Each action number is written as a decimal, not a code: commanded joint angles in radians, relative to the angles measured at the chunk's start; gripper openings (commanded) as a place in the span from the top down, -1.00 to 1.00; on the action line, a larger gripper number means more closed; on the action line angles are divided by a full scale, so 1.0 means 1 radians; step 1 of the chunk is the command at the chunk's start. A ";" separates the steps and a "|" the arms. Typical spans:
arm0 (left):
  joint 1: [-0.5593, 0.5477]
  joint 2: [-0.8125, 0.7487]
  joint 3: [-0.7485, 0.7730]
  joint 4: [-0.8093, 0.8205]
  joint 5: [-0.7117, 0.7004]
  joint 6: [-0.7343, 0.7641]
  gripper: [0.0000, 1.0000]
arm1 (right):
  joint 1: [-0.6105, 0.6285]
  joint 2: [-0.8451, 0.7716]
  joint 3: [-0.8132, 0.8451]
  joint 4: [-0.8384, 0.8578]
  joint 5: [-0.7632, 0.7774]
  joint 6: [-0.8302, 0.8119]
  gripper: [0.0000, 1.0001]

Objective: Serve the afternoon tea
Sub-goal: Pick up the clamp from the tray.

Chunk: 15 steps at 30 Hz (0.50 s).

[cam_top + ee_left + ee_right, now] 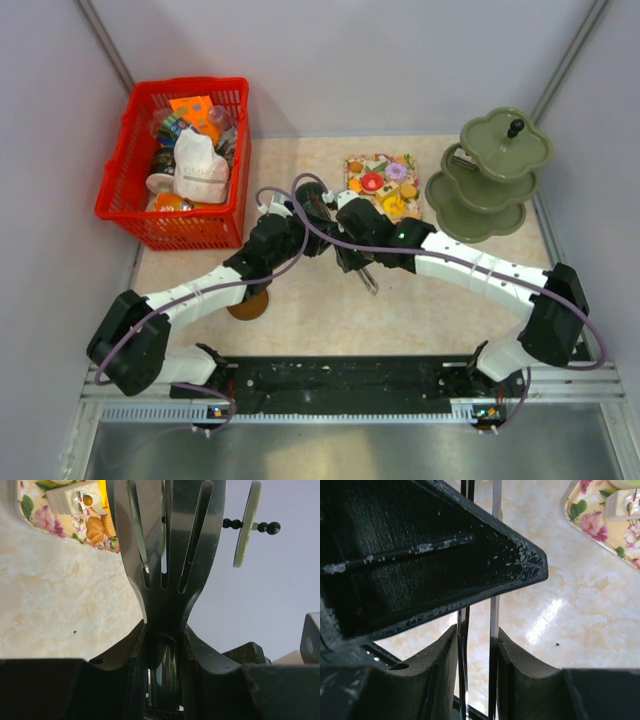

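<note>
Top external view gives us the toy pastries (pixel 383 186) crowded on a floral tray (pixel 411 160) at mid-table, with the olive-green stand (pixel 482 192) just to its right and a small pale piece on its middle tier. Near the tray both arms meet on the metal tongs (pixel 165 555). The left gripper (pixel 162 647) is clamped tight on their neck. The right gripper (pixel 476 645) straddles both tong arms, close against them, and we cannot tell whether it presses or merely flanks. We judge the risk to lie here: if either hold is slack, the tongs may twist or drop onto the tray and scatter pastries. The left forearm could also sweep the saucer (pixel 247 306) beneath it. We count one stand of three tiers, one tray, one saucer showing, no mug we can pick out, one pair of tongs and one red basket (pixel 170 232); the pastries are too small to count.
</note>
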 commanded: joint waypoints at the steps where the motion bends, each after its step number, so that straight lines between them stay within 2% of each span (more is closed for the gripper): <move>1: -0.013 -0.019 0.015 0.027 0.010 -0.019 1.00 | 0.016 0.018 0.066 0.015 0.014 -0.011 0.35; 7: -0.017 -0.017 0.011 0.029 0.007 -0.027 1.00 | 0.016 0.032 0.075 0.017 0.024 -0.014 0.41; 13: -0.019 -0.013 0.014 0.030 0.008 -0.027 1.00 | 0.017 0.025 0.071 0.015 0.022 -0.017 0.71; 15: -0.019 -0.019 0.008 0.038 0.008 -0.024 0.90 | 0.016 0.014 0.066 0.015 0.004 -0.023 0.80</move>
